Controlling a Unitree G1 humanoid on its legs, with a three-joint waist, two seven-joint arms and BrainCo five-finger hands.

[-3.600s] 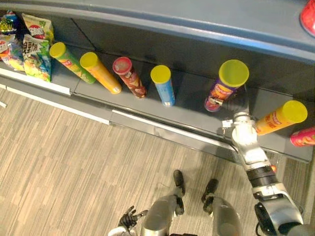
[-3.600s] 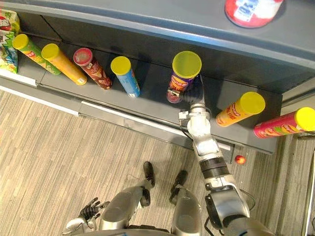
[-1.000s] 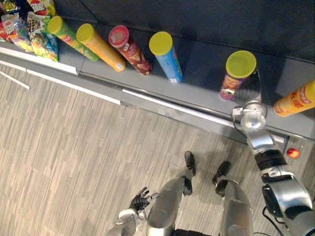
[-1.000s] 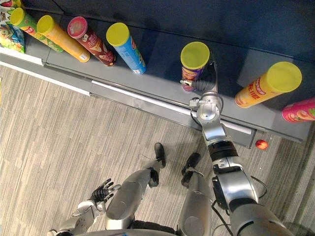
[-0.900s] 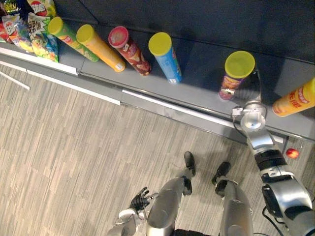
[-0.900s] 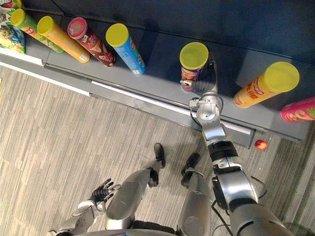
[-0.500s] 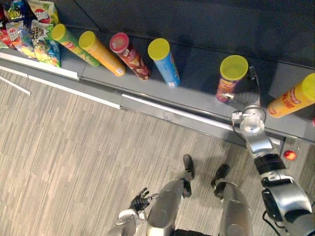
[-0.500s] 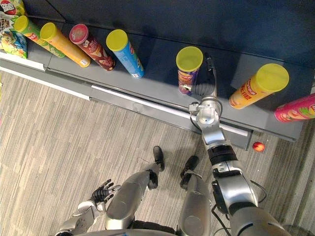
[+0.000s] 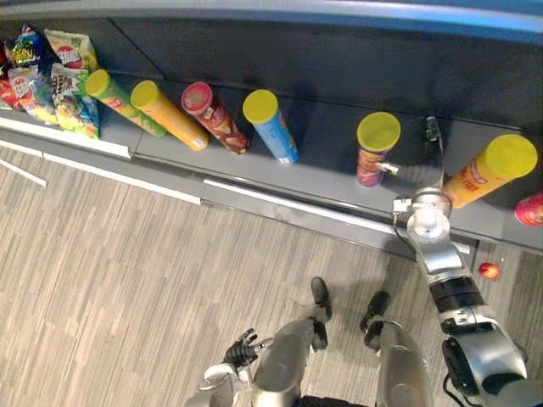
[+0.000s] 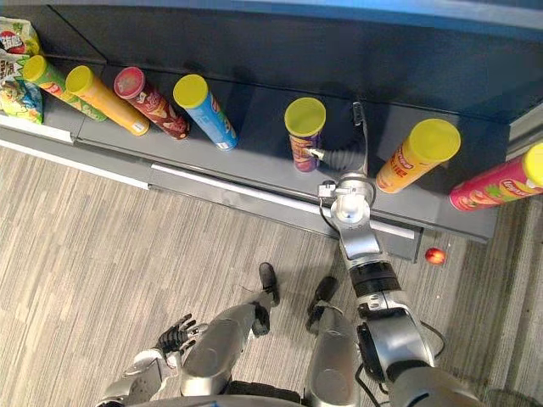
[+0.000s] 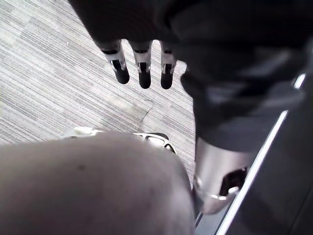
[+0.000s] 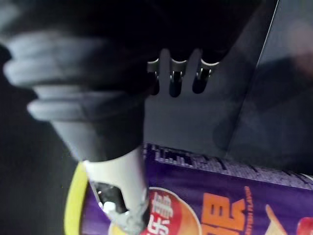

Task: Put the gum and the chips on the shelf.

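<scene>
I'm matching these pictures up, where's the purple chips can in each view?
Left eye view: the purple chips can stands on the shelf, fifth can from the left.
Right eye view: the same can, near the middle of the row.
Right wrist view: its purple side, close behind the right hand's thumb.
Shared landmark: that hand, beside the can.

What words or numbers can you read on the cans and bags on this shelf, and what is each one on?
Purple can: orange lettering and a red logo, partly hidden by the right hand and the view's edge; the logo reads "乐事", and small print beside the lettering reads "FLAVOR".
Right orange can: red print, too small.
Pink can: too small.
Green can, left orange can, red can, blue can: too small.
Snack bags: blurred.
</scene>
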